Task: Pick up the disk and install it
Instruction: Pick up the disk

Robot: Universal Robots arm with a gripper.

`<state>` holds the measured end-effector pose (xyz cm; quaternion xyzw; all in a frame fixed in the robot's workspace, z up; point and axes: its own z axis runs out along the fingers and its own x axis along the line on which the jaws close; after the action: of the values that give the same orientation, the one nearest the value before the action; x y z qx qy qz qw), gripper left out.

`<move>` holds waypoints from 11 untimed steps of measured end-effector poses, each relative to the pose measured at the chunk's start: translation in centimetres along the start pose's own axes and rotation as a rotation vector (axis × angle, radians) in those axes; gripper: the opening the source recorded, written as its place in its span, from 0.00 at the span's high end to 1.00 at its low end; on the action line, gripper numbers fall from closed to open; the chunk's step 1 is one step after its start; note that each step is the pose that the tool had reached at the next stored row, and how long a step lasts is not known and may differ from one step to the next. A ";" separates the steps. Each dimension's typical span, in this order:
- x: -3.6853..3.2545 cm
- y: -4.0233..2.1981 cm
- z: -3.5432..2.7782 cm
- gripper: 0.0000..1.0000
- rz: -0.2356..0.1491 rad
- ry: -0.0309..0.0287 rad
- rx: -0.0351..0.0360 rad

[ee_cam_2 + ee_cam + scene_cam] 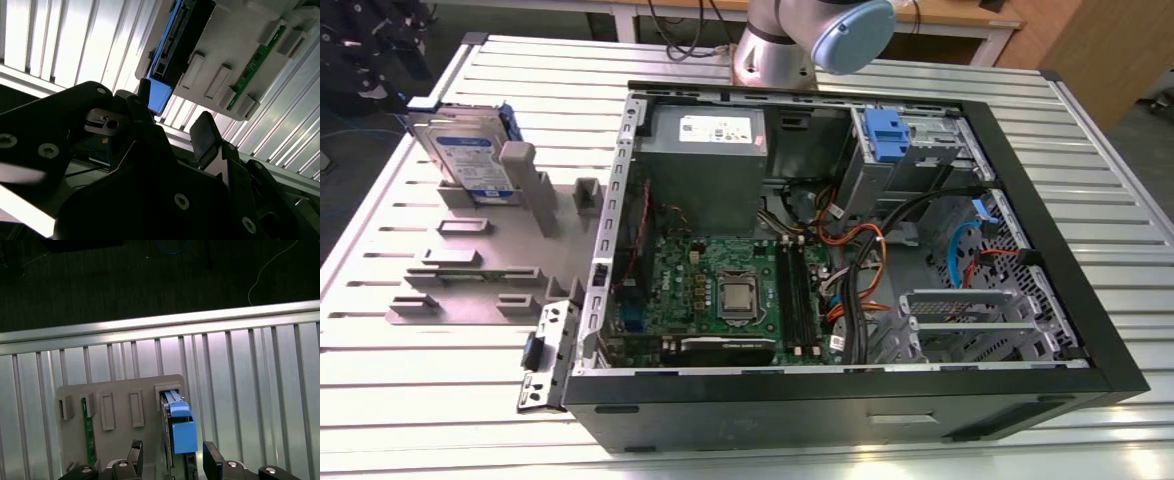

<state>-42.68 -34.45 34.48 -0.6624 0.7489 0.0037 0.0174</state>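
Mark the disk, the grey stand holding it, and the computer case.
disk (464,152), exterior view, on its white-and-blue label.
grey stand (520,250), exterior view, on a bare part of its flat base.
computer case (854,400), exterior view, on its black outer wall.

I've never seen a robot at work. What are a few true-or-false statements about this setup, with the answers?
1. The disk stands on edge in a grey holder. True.
2. The disk is already inside the computer case. False: it is in the holder on the table, at the exterior view's left of the case.
3. The hand is open. True: in the first wrist view its fingers stand apart, one on each side of the disk.
4. The case is closed. False: it lies open and the motherboard shows.
5. A green board also sits in the holder. True.
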 end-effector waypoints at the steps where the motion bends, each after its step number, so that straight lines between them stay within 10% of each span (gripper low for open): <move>1: -0.01 0.00 0.01 0.41 -0.005 0.0000 -0.0007; 11: -0.35 0.03 0.68 0.41 -0.039 -0.0024 -0.0037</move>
<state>-42.66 -34.08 33.81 -0.6768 0.7359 0.0056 0.0171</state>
